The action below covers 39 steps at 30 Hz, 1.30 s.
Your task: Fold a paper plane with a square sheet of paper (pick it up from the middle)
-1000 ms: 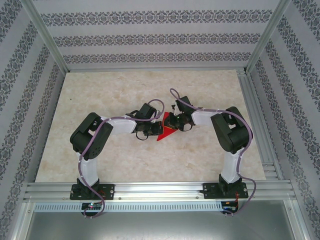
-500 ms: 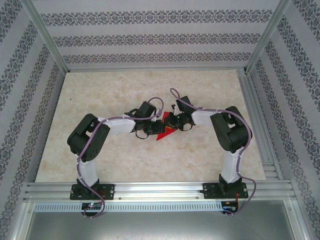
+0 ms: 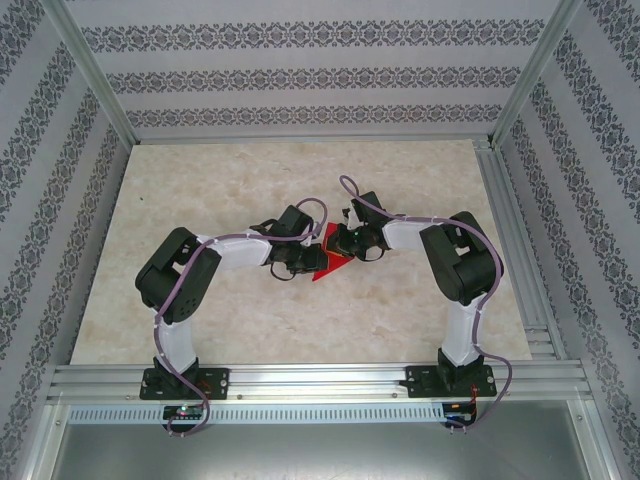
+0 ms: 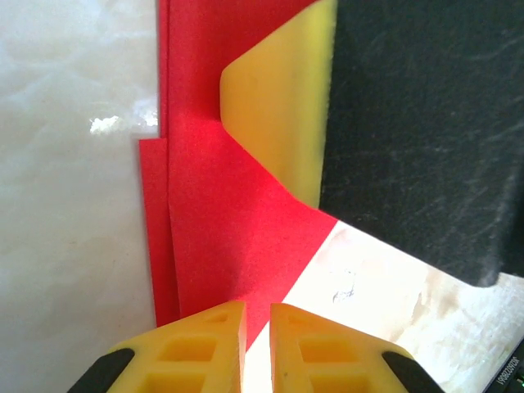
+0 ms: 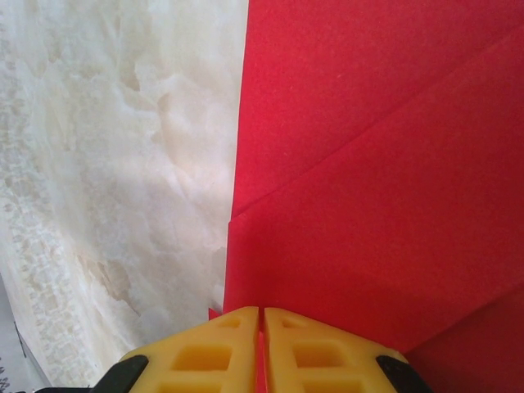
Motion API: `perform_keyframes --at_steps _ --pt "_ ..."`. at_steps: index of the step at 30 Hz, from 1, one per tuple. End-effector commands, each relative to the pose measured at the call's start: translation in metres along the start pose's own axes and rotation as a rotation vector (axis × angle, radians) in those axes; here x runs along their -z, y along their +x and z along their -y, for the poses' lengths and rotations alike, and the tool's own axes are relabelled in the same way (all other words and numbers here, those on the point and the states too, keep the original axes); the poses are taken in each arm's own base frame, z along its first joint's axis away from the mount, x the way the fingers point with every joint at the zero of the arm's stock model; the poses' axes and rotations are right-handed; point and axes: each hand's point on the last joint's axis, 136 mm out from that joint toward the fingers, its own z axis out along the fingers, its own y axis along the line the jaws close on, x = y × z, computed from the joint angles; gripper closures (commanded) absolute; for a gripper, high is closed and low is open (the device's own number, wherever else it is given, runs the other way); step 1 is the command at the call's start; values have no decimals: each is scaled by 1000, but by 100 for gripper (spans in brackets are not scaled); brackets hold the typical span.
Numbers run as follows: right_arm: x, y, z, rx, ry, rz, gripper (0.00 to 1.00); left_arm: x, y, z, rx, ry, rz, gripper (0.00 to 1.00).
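The red sheet of paper [image 3: 328, 264], partly folded with layered creased flaps, lies on the table between both grippers. My right gripper [image 3: 346, 248] comes in from the right. In the right wrist view it [image 5: 261, 321] is shut on the paper's [image 5: 377, 188] edge, a red sliver showing between the pads. My left gripper [image 3: 305, 263] hovers at the paper's left side. Its yellow fingertips [image 4: 258, 315] stand a narrow gap apart over the paper's [image 4: 221, 213] corner, nothing between them. The right gripper's yellow finger [image 4: 278, 106] rests on the paper ahead.
The marble-patterned tabletop [image 3: 200, 200] spreads wide on all sides of the paper. Aluminium frame rails [image 3: 300, 375] run along the near edge and the right side. Patterned walls enclose the back and sides.
My left gripper's jaws have parted slightly, and the left arm has shifted a little. The right gripper and the paper stay where they were.
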Motion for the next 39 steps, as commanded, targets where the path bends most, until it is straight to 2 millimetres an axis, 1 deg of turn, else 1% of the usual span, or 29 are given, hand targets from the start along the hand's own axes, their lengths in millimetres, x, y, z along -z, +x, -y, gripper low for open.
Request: perform_keyframes --at_steps 1,6,15,17,19,22,24,27,34,39 --pt "-18 19 55 -76 168 -46 88 -9 18 -18 14 -58 -47 84" --pt "-19 20 57 -79 174 -50 88 -10 24 -26 25 -77 -59 87" --pt "-19 21 59 -80 184 -53 88 -7 34 -39 33 -134 -78 87" --pt "-19 21 60 -81 187 -54 88 -5 34 -39 29 -137 -76 87" --pt "-19 21 60 -81 185 -54 88 -2 34 -32 26 -111 -74 87" --pt "-20 21 60 -81 186 -55 88 5 27 -10 9 -22 -45 87" --pt "-20 21 61 -81 187 -56 88 10 22 1 1 14 -26 87" --pt "-21 22 61 -83 188 -59 88 12 20 5 -6 27 -18 86" --pt "-21 23 62 -85 190 -64 88 2 31 -10 4 -24 -59 86" --pt "-22 23 63 -85 192 -66 88 1 38 -30 14 -116 -77 87"
